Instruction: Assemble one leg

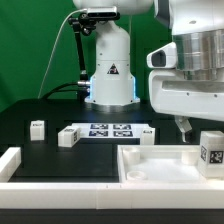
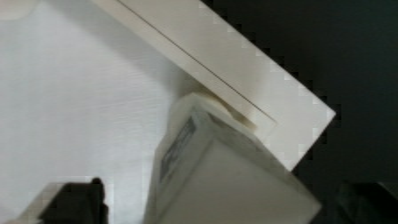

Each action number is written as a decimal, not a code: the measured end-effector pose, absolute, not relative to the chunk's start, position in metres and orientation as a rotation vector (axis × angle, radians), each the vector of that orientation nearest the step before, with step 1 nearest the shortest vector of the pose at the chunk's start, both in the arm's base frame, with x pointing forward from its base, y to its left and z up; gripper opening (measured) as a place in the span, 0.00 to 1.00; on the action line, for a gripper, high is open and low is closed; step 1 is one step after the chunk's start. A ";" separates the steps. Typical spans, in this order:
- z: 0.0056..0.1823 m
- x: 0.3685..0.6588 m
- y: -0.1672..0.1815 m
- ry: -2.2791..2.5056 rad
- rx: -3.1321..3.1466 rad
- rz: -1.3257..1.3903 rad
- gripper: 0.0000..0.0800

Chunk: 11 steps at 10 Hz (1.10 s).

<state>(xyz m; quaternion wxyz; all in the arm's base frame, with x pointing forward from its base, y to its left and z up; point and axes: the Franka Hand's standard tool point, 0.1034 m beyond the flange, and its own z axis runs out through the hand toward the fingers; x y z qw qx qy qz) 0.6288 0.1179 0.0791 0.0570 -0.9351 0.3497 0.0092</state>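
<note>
Running across the very front of the exterior view is a long white rail [image 1: 70, 192], flat on the black table [image 1: 70, 165]. Just behind it, toward the exterior view's right, lies the large flat white panel [image 1: 165, 172] with a raised rim.

The leg [image 1: 210, 150] stands upright at the panel's far right side, tag face toward the camera. Can't tell from here whether it is seated in a corner or only resting on the panel. The gripper [image 1: 187, 126] hangs over it. One finger [image 1: 183, 125] shows; the other is hidden.

In the wrist view the panel [image 2: 71, 100] fills most of the frame. The leg [image 2: 214, 150] is upright at a panel corner, between two dark fingertips [image 2: 71, 203]. The gripper [image 2: 217, 205] is spread wide, with a gap on both sides of the leg and nothing clamped.

Farther back on the table, a second leg [image 1: 67, 136] lies just beside the marker board [image 1: 112, 130], at its end on the exterior view's left. A third leg [image 1: 37, 127] sits apart from both, farther to the left. Behind the board is the arm's white base [image 1: 110, 75]. The arm's bulky white wrist [image 1: 190, 60] fills the upper right. A green backdrop [image 1: 30, 40] closes the rear.
</note>
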 end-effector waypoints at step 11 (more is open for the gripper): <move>0.075 0.630 0.116 -0.065 -3.081 -0.048 0.65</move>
